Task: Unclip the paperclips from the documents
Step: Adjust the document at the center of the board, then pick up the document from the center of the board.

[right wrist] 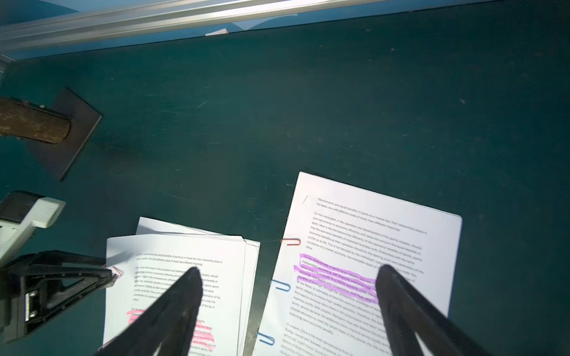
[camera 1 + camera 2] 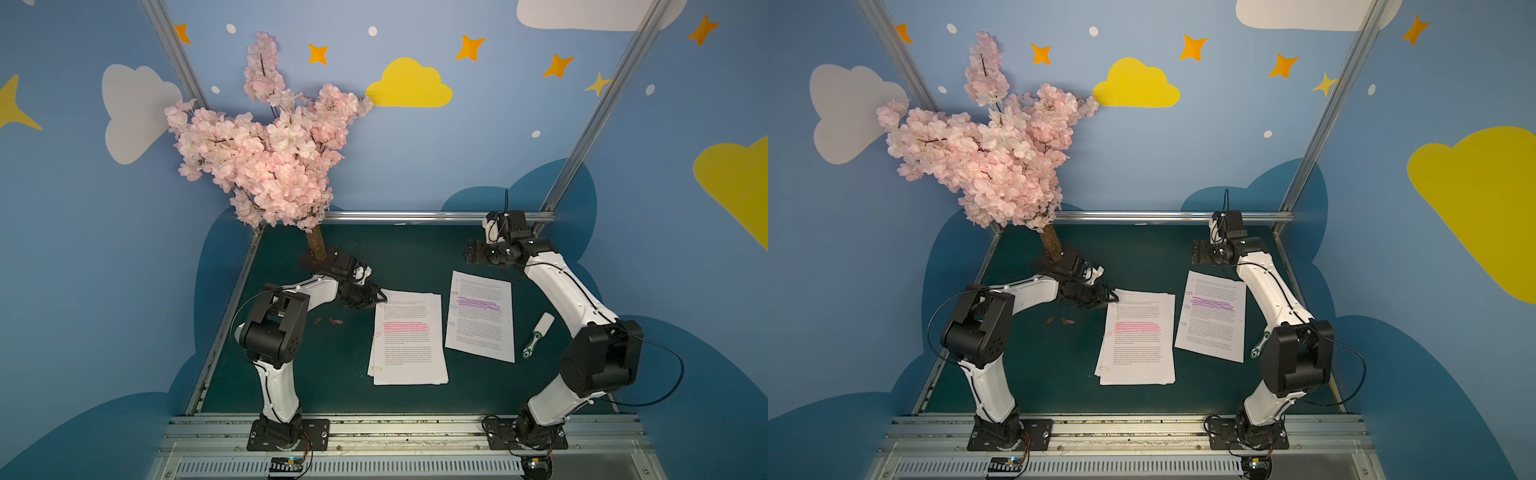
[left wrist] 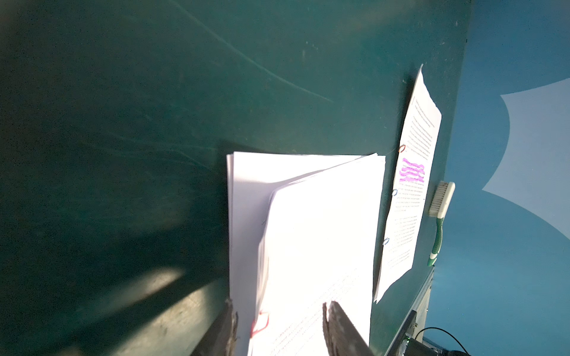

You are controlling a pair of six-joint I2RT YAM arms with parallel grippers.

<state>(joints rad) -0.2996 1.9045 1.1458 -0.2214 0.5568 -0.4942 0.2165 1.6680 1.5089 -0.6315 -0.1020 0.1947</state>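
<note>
Paperclips (image 1: 280, 286) sit along the left edges of two documents on the green table (image 2: 332, 374). One red and two blue hold the purple-marked document (image 2: 482, 320), and more are on the pink-marked stack (image 2: 409, 345) just beside it. A few loose clips (image 2: 336, 321) lie on the table to the left of that stack. The left gripper (image 2: 381, 298) is at the stack's far left corner, fingers partly apart, with a red clip (image 3: 259, 323) between them but not pinched. The right gripper (image 1: 290, 269) hovers above the far end of the purple-marked document, jaws wide and holding nothing. A brush (image 2: 538, 334) lies to its right.
</note>
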